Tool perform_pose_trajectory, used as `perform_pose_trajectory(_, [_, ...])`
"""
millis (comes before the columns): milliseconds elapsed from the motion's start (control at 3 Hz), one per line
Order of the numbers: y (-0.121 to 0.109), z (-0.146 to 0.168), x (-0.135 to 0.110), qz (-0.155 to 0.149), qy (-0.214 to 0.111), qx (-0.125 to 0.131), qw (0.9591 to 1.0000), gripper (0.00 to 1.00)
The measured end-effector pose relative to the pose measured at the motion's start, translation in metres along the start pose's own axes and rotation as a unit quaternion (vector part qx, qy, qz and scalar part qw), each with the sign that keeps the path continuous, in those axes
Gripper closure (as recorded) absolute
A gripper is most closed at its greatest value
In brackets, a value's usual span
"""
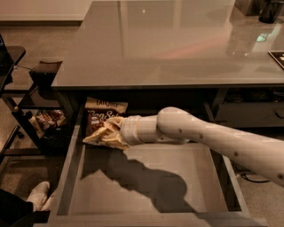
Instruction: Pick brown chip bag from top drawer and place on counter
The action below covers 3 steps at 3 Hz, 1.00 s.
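The brown chip bag [103,116] is held in my gripper, being lifted at the back left of the open top drawer [72,173], partly under the edge of the counter [168,44]. It shows its cream top band, white script and crumpled pale tan bottom. My gripper [108,132] is at the end of the white arm reaching in from the right. It grips the bag's lower end, mostly hidden by the wrist and the bag's folds. The rest of the drawer floor shows only the arm's shadow.
A black side shelf [43,71] stands left of the drawer, with reddish snack packets [46,120] on its lower level. A white shoe [37,195] is on the floor at the lower left. Dark objects [270,9] stand at the counter's far right corner.
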<state>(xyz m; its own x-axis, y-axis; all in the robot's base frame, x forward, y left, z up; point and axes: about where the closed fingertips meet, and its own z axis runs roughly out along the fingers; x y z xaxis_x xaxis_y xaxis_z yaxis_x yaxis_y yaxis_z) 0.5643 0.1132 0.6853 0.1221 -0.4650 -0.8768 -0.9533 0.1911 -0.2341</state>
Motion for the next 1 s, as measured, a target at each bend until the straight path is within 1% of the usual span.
perform_pose_trajectory(333, [0.018,-0.065,-0.04,-0.014,-0.031,-0.001,0.9994,1.0])
perform_pose_trajectory(667, [0.011,-0.136,-0.043,-0.018,-0.022,0.011,0.9995,1.0])
perform_pose_trajectory(1000, [0.012,-0.137,-0.043,-0.018,-0.022,0.011,0.9995,1.0])
